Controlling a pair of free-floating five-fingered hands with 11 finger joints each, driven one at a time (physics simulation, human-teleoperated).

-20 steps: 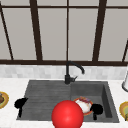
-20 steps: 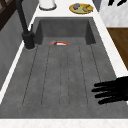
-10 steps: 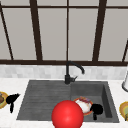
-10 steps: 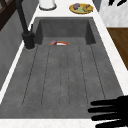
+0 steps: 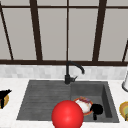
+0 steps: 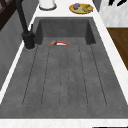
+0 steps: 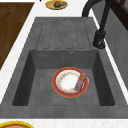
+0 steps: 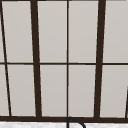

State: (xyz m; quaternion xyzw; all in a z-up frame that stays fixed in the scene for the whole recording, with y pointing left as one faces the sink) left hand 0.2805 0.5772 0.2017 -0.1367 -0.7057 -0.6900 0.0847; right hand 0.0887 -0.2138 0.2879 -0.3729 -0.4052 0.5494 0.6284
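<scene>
leftward since before, left robot hand (image 5: 3,96), fingers straight and empty, overlaps round yellow plate (image 5: 6,100) beside ridged grey sink (image 5: 40,100).

Dark-framed window (image 5: 67,30) at 12 o'clock behind sink, pale panes, thick brown mullions; pale tiled backsplash (image 5: 32,71) beneath sill; white marble-look countertop (image 5: 11,113) around grey basin; brown wooden floor (image 6: 118,41) at 3 o'clock in left side view; even, flat light

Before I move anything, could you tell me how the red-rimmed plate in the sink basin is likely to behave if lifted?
The plate looks rigid and probably breakable. It lies flat on the basin floor, so its rim may be hard to get under. The small packet resting on it could slide off if tilted.
</scene>
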